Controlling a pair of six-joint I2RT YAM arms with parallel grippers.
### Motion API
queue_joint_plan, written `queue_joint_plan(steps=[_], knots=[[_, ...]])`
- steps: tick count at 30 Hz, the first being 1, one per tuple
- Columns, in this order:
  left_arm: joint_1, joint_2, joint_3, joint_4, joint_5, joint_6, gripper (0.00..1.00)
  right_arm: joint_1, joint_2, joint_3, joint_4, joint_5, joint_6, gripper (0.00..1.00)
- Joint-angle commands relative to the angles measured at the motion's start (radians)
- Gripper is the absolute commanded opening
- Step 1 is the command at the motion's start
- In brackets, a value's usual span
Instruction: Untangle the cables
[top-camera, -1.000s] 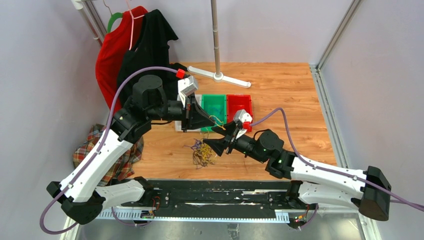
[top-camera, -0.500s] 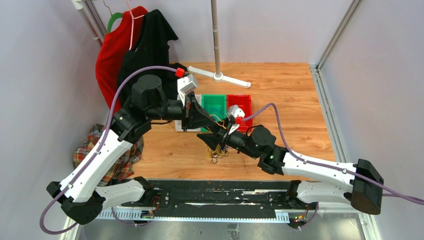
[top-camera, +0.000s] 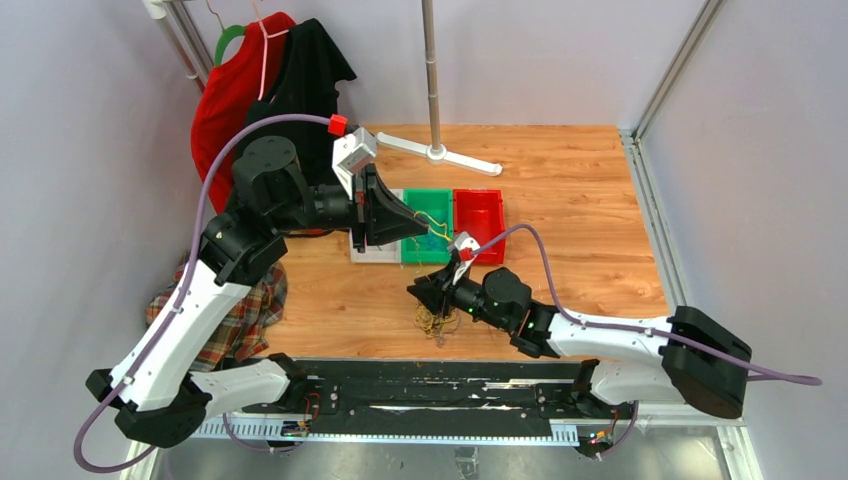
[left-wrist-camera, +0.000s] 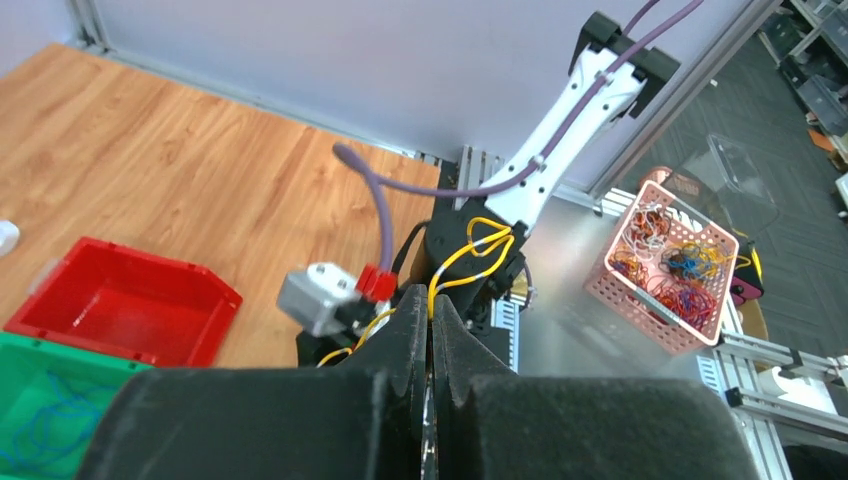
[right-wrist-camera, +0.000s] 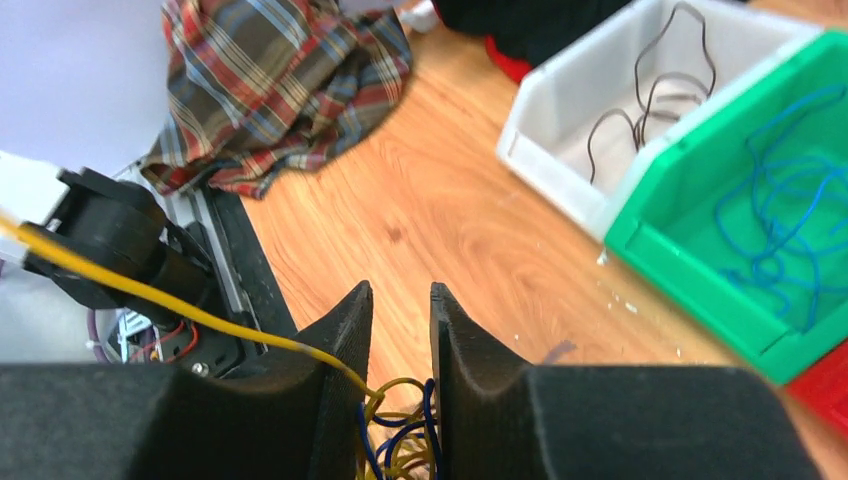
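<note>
Top external: left pincer (top-camera: 418, 222) raised, clenched on a yellow cable (left-wrist-camera: 490, 252) that loops away just beyond its tips. To its right and lower, right pincer (top-camera: 416, 291), jaws a narrow gap apart, closed on thin strands. Tangled cables (top-camera: 433, 320), yellow and blue, lie directly under its tips, strands reaching between the fingers (right-wrist-camera: 335, 330).

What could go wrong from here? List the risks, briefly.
1. The yellow cable pinched in the left gripper runs into the gap between the fingers of the right gripper, so closing may miss it.
2. Blue and yellow strands of the tangle sit together in that gap, so the whole bunch may lift.
3. In the left wrist view the cable loops close to the right arm and could snag.
</note>
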Motion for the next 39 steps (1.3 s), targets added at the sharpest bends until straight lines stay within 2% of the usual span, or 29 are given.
queue_joint_plan(steps=[1,8,14,19,22,25,30,35,39], knots=[[-0.006,0.019,0.076,0.056,0.002,-0.016,0.01,-0.012,0.041,-0.054,0.047,0.036,0.037,0.27],[-0.006,0.074,0.243,0.054,-0.042,0.051,0.01,-0.014,0.114,-0.165,0.103,0.108,0.056,0.27],[-0.006,0.116,0.422,0.077,-0.147,0.17,0.01,-0.014,0.126,-0.213,0.123,0.128,0.079,0.27],[-0.006,0.111,0.456,0.176,-0.25,0.274,0.0,-0.015,0.136,-0.219,0.121,0.145,0.076,0.27],[-0.006,0.108,0.444,0.198,-0.272,0.292,0.0,-0.015,0.12,-0.209,0.12,0.144,0.071,0.31],[-0.006,0.1,0.382,0.174,-0.26,0.287,0.01,-0.016,0.033,-0.17,0.049,0.161,0.066,0.43],[-0.006,0.072,0.178,0.214,-0.277,0.291,0.01,-0.016,-0.121,-0.113,-0.083,0.224,0.027,0.63],[-0.007,0.121,0.063,0.229,-0.299,0.295,0.0,-0.023,-0.243,-0.081,-0.163,0.279,0.004,0.68],[-0.013,0.199,0.041,0.24,-0.314,0.289,0.0,-0.026,-0.31,-0.075,-0.233,0.412,0.011,0.66]])
